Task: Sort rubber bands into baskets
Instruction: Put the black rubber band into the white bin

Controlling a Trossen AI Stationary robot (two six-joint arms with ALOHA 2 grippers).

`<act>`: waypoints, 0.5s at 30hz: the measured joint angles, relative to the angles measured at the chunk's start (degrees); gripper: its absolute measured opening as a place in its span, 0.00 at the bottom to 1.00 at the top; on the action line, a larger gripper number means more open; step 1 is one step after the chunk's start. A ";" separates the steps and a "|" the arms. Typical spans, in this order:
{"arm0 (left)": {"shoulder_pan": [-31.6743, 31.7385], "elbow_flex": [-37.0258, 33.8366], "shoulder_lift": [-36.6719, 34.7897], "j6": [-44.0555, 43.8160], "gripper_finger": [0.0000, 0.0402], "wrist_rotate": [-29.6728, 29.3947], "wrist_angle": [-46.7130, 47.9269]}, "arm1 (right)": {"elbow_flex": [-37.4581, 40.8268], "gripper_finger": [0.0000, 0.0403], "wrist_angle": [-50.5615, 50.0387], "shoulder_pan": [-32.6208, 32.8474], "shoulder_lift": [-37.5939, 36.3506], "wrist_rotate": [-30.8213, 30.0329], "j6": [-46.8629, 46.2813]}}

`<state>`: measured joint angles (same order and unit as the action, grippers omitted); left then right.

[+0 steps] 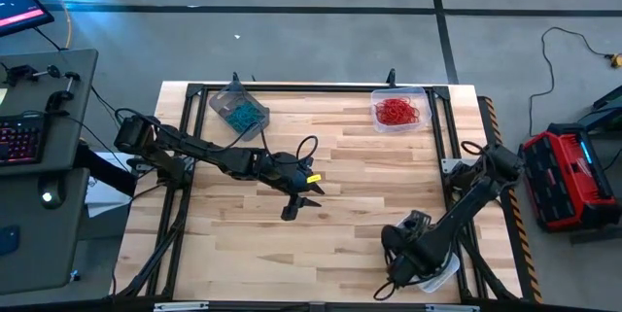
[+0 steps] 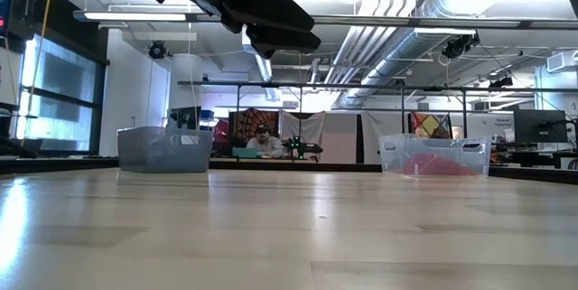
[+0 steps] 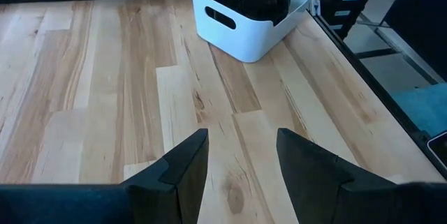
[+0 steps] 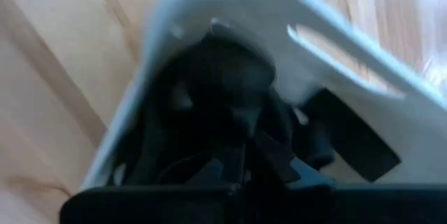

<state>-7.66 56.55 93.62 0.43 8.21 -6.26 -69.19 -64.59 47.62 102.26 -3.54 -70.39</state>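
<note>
Three baskets stand on the wooden table. The grey basket (image 1: pixel 238 110) at the far left holds teal rubber bands. The clear basket (image 1: pixel 398 110) at the far right holds red ones. The whitish basket (image 1: pixel 445 275) at the near right holds black ones (image 4: pixel 223 91). My right gripper (image 1: pixel 408 254) points down over the whitish basket, its fingers (image 4: pixel 241 172) shut. My left gripper (image 3: pixel 242 135) hangs open above the bare middle of the table (image 1: pixel 302 201), with nothing between its fingers. My right gripper is shut just above the black bands inside the whitish basket (image 4: pixel 174 35). Blur and the dark of fingers and bands hide whether it touches or carries a band: I cannot tell.
The table's dark frame rails (image 1: pixel 292 88) run along its far edge and sides. Bare wood (image 1: pixel 350 176) lies between the two arms. Off the table stand a desk with a keyboard (image 1: pixel 19 142) to the left and a red case (image 1: pixel 569 176) to the right. A person (image 2: pixel 262 141) sits in the room beyond.
</note>
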 joint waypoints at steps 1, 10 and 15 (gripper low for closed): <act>0.00 0.00 0.00 -0.24 0.41 -0.02 0.00 | 0.68 0.00 0.18 0.00 0.00 0.79 -0.30; 0.00 0.00 0.00 -0.23 0.41 0.00 -0.03 | 0.37 0.05 -0.40 0.55 -0.07 2.28 -3.13; -0.01 0.00 0.00 0.72 0.41 -0.03 -0.76 | -2.38 0.20 -3.23 0.55 -0.07 1.37 -3.24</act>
<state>-7.67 56.55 93.62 1.16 8.17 -7.02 -71.57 -67.82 48.16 102.19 -2.17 -73.62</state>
